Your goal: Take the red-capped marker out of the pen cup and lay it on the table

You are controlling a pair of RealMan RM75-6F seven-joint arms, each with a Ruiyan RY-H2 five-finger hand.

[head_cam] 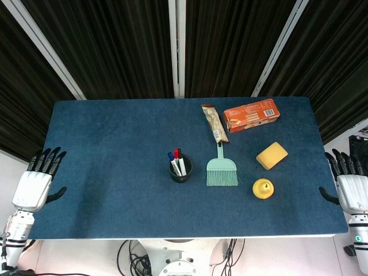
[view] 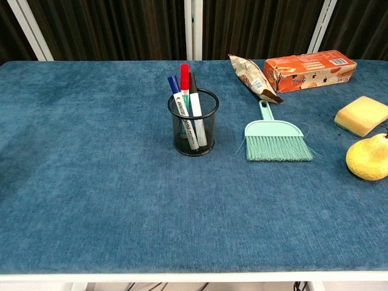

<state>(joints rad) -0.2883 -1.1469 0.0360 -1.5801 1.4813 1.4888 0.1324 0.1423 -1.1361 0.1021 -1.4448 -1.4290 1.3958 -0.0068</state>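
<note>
Table: blue cloth-covered table (head_cam: pixel 115 172) in front of dark ribbed curtains with pale uprights.
Red-capped marker: the red-capped marker (view: pixel 185 76) stands upright in the pen cup, its cap poking above the rim, between a blue-capped marker (view: pixel 173 85) and a black-capped marker (view: pixel 193 82).
Pen cup: black mesh pen cup (view: pixel 194 130) sits near the middle of the table, upright.
Brush: a mint-green hand brush (view: pixel 270 136) lies just beside the cup, toward the right edge, bristles toward the near edge.
Snack packet: a snack packet (view: pixel 251 76) lies beyond the brush handle.
Box: an orange box (view: pixel 309 68) lies near the far right corner.
Sponge: a yellow sponge (head_cam: pixel 271 155) lies near the right edge.
Yellow fruit: a yellow fruit (head_cam: pixel 263 188) lies nearer the front than the sponge.
Left hand: the left hand (head_cam: pixel 35 184) hangs off the left edge, fingers apart, holding nothing.
Right hand: the right hand (head_cam: pixel 351 187) hangs off the right edge, fingers apart, holding nothing.
</note>
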